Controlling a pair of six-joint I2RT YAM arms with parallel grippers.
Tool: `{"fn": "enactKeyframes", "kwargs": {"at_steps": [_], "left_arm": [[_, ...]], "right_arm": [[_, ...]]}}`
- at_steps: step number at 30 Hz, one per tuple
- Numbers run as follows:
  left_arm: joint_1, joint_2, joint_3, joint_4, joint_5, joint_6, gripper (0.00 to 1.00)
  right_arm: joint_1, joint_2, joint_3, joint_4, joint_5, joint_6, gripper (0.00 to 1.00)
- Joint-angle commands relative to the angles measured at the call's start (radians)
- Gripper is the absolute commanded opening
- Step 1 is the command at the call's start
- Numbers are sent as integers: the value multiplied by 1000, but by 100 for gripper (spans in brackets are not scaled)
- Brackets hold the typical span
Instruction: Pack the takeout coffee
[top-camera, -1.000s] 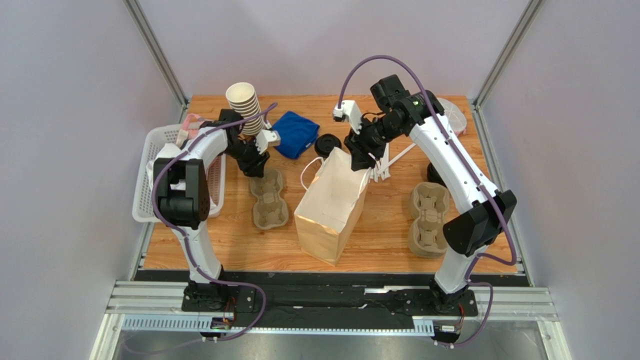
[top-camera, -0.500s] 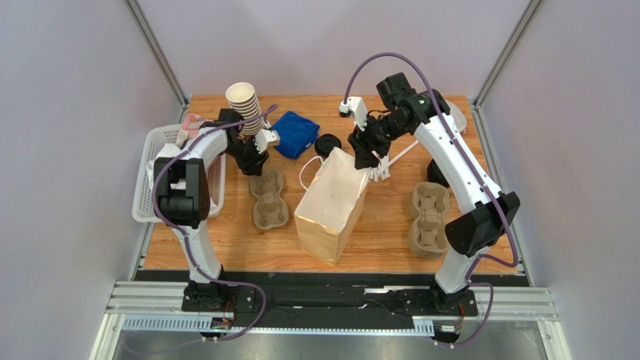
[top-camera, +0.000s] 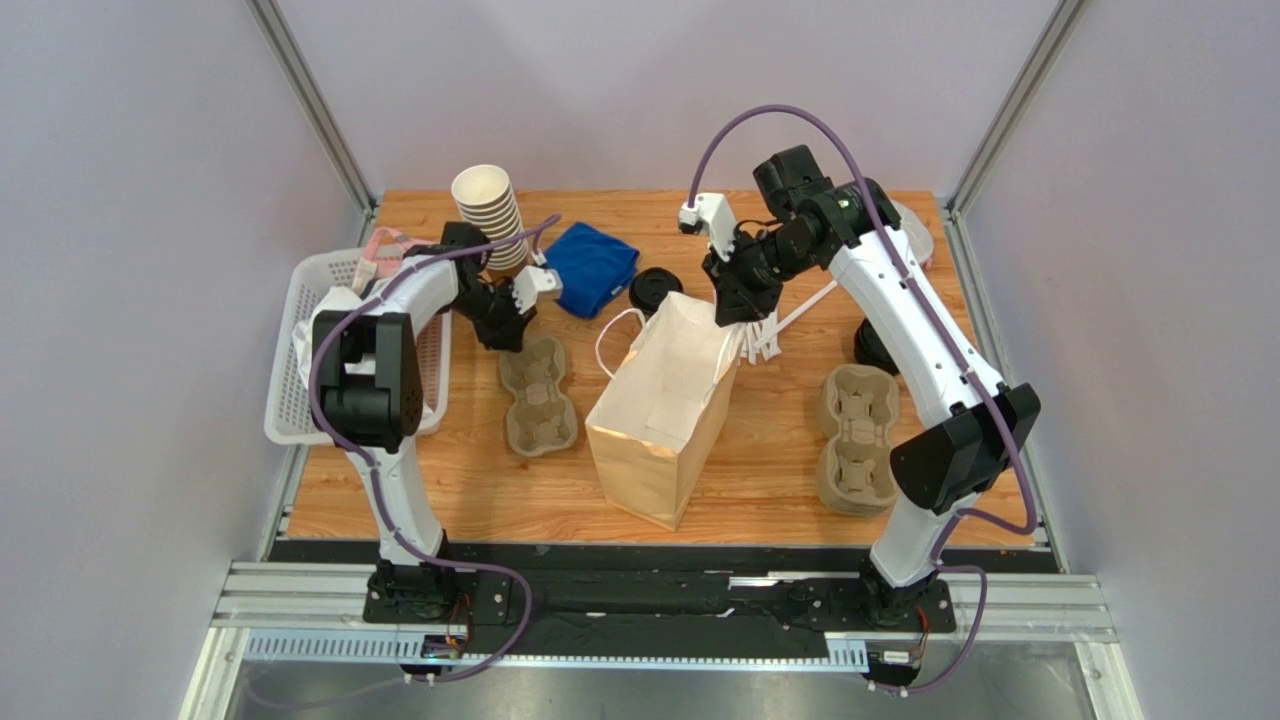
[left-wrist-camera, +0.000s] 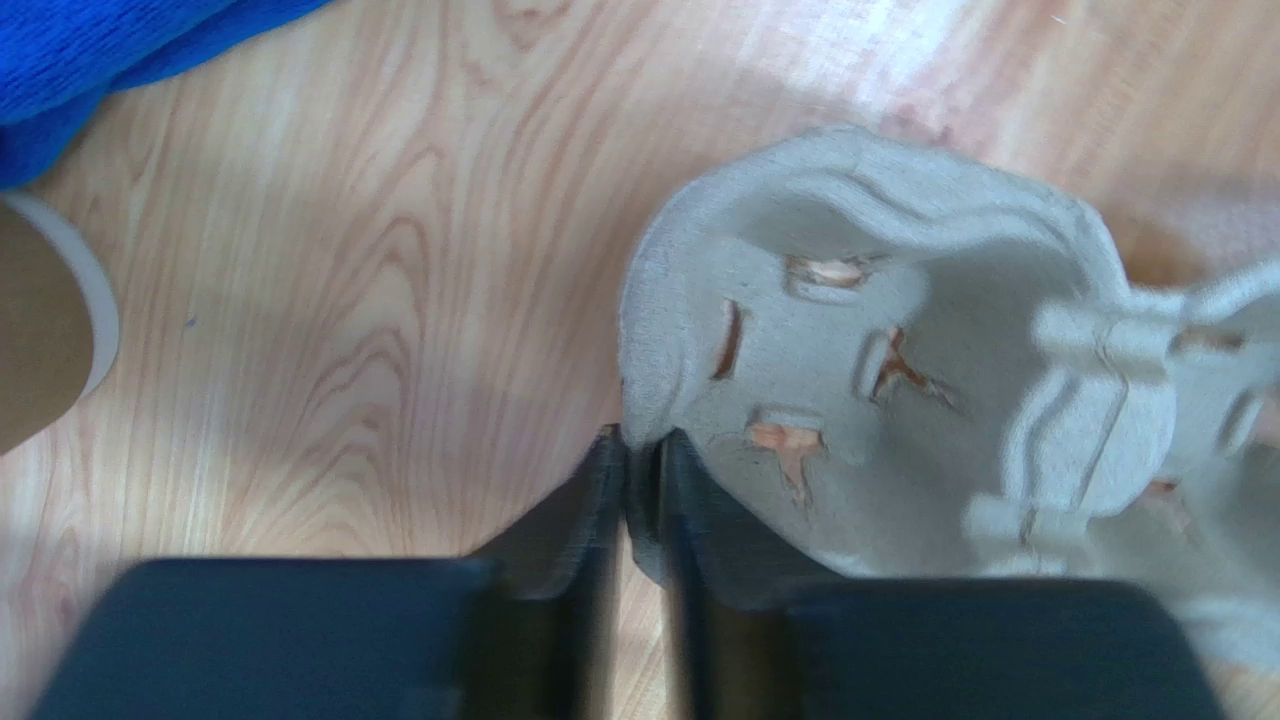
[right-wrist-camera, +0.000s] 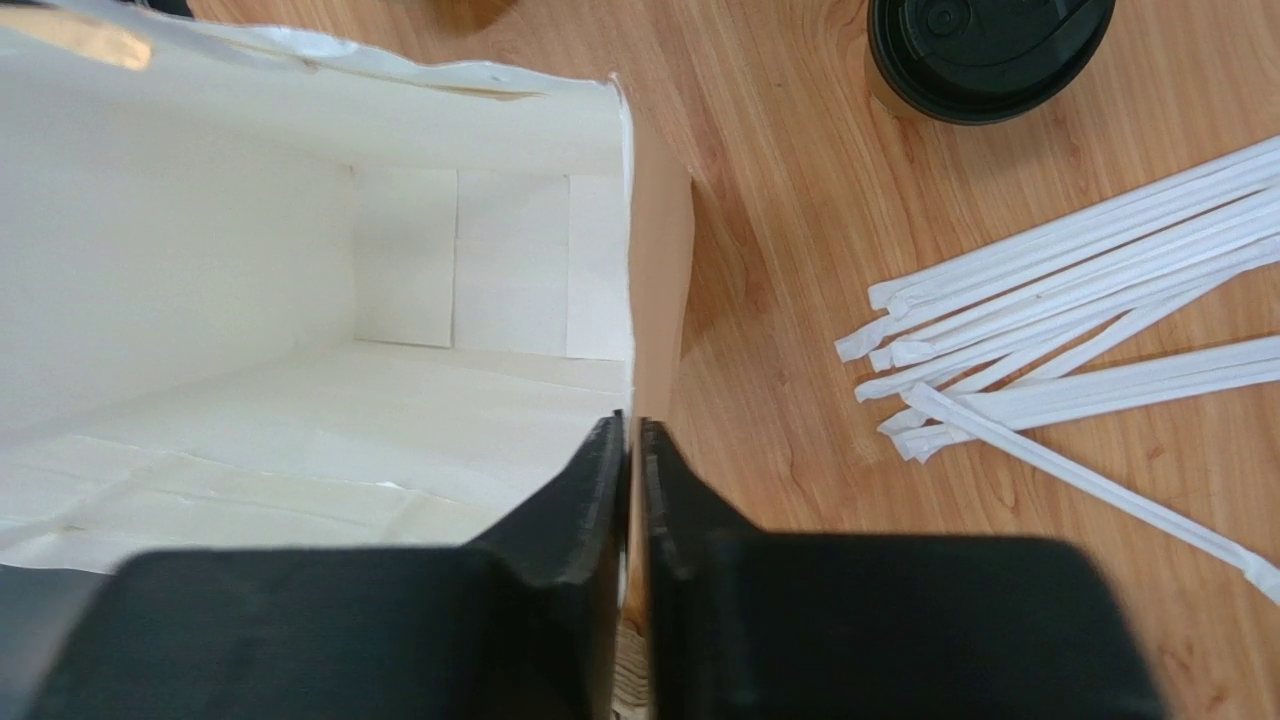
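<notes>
The takeout coffee (top-camera: 655, 288), a small cup under a round black lid (right-wrist-camera: 989, 45), stands on the wood behind the open white paper bag (top-camera: 661, 408). My right gripper (top-camera: 739, 312) is at the bag's far right corner. In the right wrist view it (right-wrist-camera: 631, 432) is shut on the bag's side wall (right-wrist-camera: 628, 270), one finger inside and one outside. My left gripper (top-camera: 508, 327) is at the far end of a grey pulp cup carrier (top-camera: 537, 393). In the left wrist view it (left-wrist-camera: 639, 453) is shut on the carrier's rim (left-wrist-camera: 661, 375).
A stack of lidless paper cups (top-camera: 490, 213) and a blue cloth (top-camera: 589, 267) lie behind the left gripper. A white basket (top-camera: 289, 393) sits at the left edge. Wrapped straws (right-wrist-camera: 1082, 285) lie right of the bag. A second carrier stack (top-camera: 860, 438) is at the right.
Both grippers have closed: the left on the carrier's rim, the right on the bag's wall. The left gripper has shifted slightly down.
</notes>
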Motion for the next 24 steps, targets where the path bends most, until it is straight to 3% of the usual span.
{"fn": "enactKeyframes", "kwargs": {"at_steps": [1,3,4,10,19,24], "left_arm": [[-6,-17,18,-65,73,60,12],[-6,-64,5,-75,85,57,1],[-6,-81,1,-73,82,40,0],[3,-224,37,-163,83,-15,0],[3,-463,300,-323,169,-187,0],[3,-638,408,-282,134,-241,0]], "right_arm": [[1,-6,23,-311,-2,2,1],[1,-15,25,-311,1,-21,0],[1,-17,26,-311,1,-29,0],[1,-44,66,-311,-20,-72,0],[8,-101,57,-311,-32,-83,0],[8,-144,20,-305,-72,-89,0]]}}
